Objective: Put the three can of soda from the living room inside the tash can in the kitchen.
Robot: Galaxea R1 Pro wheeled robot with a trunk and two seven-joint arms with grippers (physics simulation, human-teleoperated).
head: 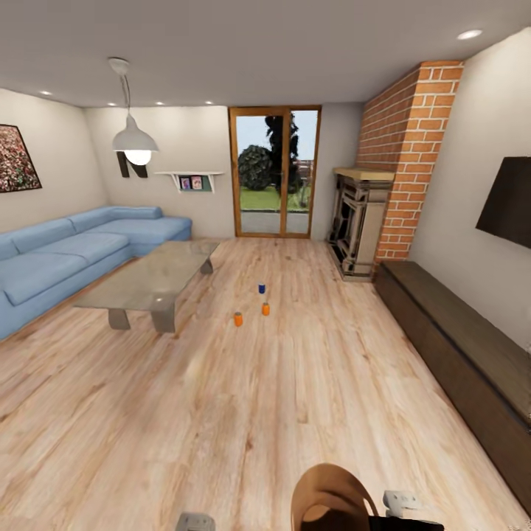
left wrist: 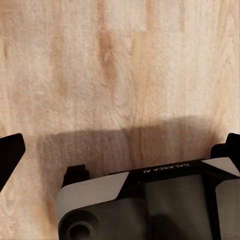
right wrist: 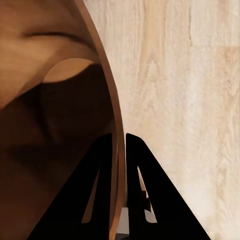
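- Fingers (right wrist: 107,185) of the right gripper (right wrist: 119,150) pinch the thin rim of the bin (right wrist: 55,115), one black finger inside the brown wall, the other outside, jaws nearly together with only the rim between them.
- From the head, the bin (head: 328,494) sits low at the robot's front, tilted so its brown inside faces up, with the right gripper (head: 398,503) at its right edge.
- Left gripper (left wrist: 120,145) hangs over bare plank floor (left wrist: 120,65), its two dark fingertips spread wide apart at either side of the wrist view, holding nothing.
- Three cans stand upright on the floor well ahead, apart from each other, just right of the glass coffee table (head: 151,284): the blue can (head: 261,288) farthest, one orange can (head: 265,309) nearer, the other orange can (head: 238,319) nearest and to the left.
- Beyond them are the glass doors (head: 274,173), with the brick fireplace (head: 391,177) to the right and a blue sofa (head: 66,254) to the left.
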